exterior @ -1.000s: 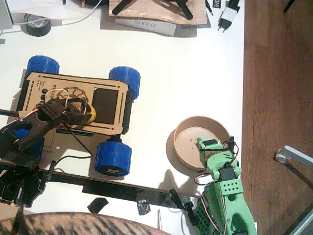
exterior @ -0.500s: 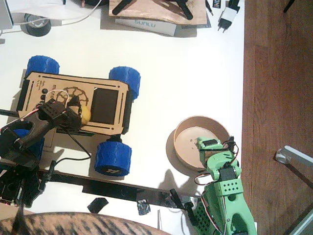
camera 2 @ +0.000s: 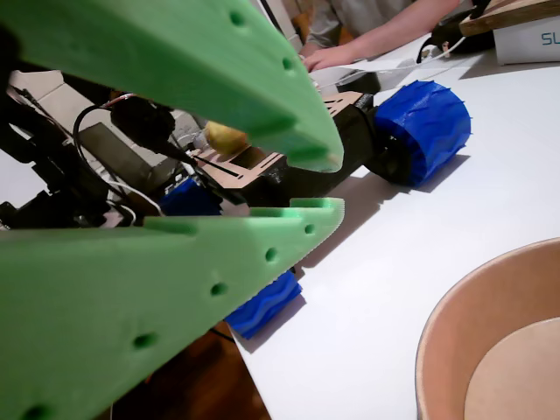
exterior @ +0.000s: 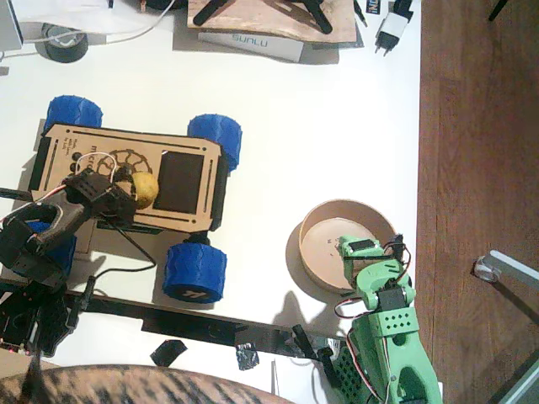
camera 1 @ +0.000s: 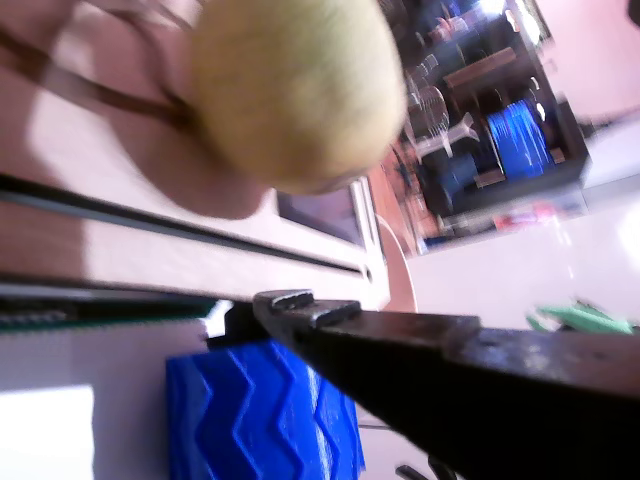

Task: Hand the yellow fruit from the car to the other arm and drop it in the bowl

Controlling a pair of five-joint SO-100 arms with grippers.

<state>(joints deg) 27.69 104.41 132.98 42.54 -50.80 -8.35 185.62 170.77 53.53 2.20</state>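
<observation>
The bowl (exterior: 313, 252) holds nothing. The yellow fruit (exterior: 145, 187) sits on the car (exterior: 181, 181) deck, beside the left gripper (exterior: 133, 192). The right gripper (camera 2: 319, 179), jaws parted, hovers over the bowl's rim.

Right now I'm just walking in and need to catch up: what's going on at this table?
The black left arm's hand is at the yellow fruit on the deck of the wooden car; whether it has gripped the fruit isn't clear. The green right arm's hand waits open and empty over the near rim of the tan bowl, which holds nothing. No handover yet.
</observation>
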